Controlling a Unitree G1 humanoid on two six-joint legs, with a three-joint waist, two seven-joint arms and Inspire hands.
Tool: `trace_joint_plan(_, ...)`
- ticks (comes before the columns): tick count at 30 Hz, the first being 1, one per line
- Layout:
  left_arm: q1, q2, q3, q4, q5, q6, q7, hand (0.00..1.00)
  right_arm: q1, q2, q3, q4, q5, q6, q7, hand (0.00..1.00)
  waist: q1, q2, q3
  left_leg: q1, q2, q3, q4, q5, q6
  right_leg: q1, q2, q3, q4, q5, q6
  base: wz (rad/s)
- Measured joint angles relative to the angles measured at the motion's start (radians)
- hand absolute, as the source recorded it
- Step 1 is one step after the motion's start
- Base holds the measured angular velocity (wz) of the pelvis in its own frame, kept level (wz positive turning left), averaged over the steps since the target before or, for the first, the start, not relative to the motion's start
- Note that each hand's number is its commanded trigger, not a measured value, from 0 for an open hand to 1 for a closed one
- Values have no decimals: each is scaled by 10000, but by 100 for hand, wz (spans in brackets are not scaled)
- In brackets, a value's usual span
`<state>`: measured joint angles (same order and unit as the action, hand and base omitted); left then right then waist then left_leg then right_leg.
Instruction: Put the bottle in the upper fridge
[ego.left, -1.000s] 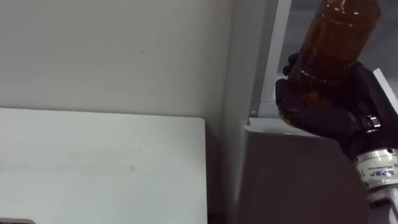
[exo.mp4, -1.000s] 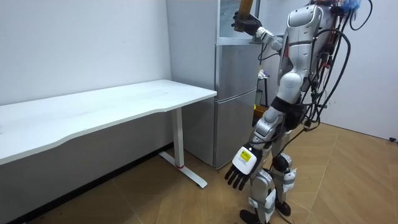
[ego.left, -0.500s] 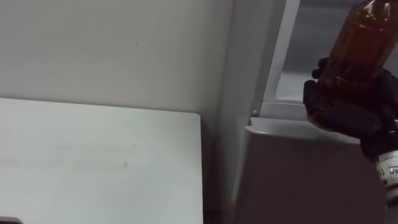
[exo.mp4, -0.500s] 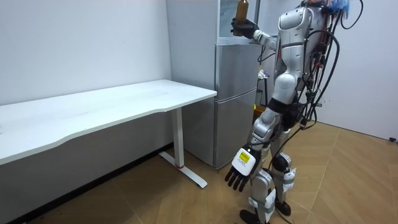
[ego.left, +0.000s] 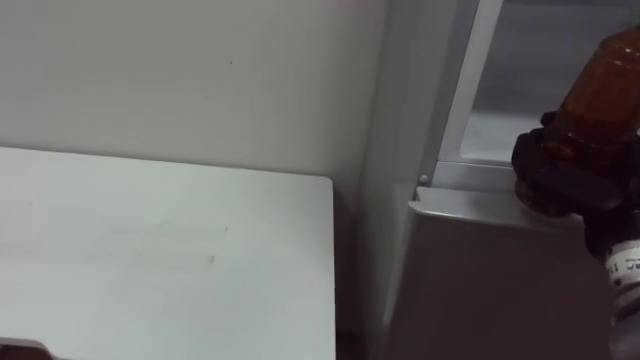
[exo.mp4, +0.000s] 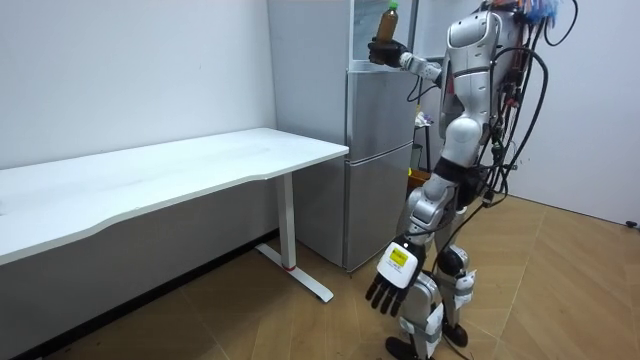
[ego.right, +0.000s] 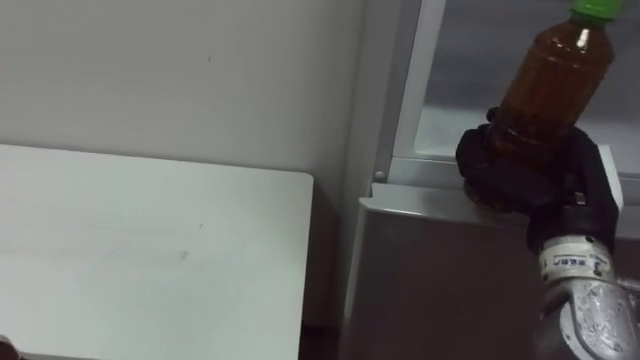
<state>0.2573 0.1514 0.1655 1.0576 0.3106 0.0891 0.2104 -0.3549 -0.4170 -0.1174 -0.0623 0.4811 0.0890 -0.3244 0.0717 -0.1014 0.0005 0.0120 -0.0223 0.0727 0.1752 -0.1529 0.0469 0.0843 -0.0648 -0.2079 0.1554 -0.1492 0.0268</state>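
I am holding a clear plastic bottle of amber drink with a green cap in my right hand. The dark fingers are curling round its lower part and the thumb is closing on the near side, and the base is sticking out below my grip. The bottle is standing nearly upright, leaning a little, with its cap uppermost. It is at the mouth of the open upper compartment of the tall silver-grey fridge, its bottom just above the top edge of the closed lower door. I cannot tell whether it is touching the shelf, though its base is showing below my hand. My right arm is reaching up and forward from the shoulder towards that opening. I am standing upright on the wooden floor, right in front of the fridge. The long white rectangular tabletop is lying to my left, its end just beside the fridge's side wall, with the pale plain wall behind it. My left hand is hanging low beside my leg, fingers loosely straight and pointing down, carrying nothing.
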Motion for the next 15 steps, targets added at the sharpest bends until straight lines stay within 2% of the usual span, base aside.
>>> trace_joint_plan(2,-50,3,0,-14,0,-4,0,0,-70,-221,0,263,29,0,-41,100,80,-1,0,-6,-6,-8,18,-1,2,6,-8,-23,1,0,0,0)
trace_joint_plan(7,-27,8,118,-38,37,-7,-2,0,-71,-505,-1,572,65,-1,-126,100,133,-51,18,-86,-5,-101,65,-7,0,1,-14,-168,8,-2,2,5)
trace_joint_plan(9,-9,6,265,-129,50,-9,-51,0,-92,-614,-2,644,81,0,-106,100,143,-92,2,-189,-4,-143,105,-9,-1,-80,-14,-174,42,-9,-2,3)
trace_joint_plan(15,79,24,320,-295,48,-46,-88,0,-1260,-647,-1,1604,85,3,124,100,121,-165,9,-348,-10,-187,256,-14,8,-179,-34,-266,136,-13,-7,3)
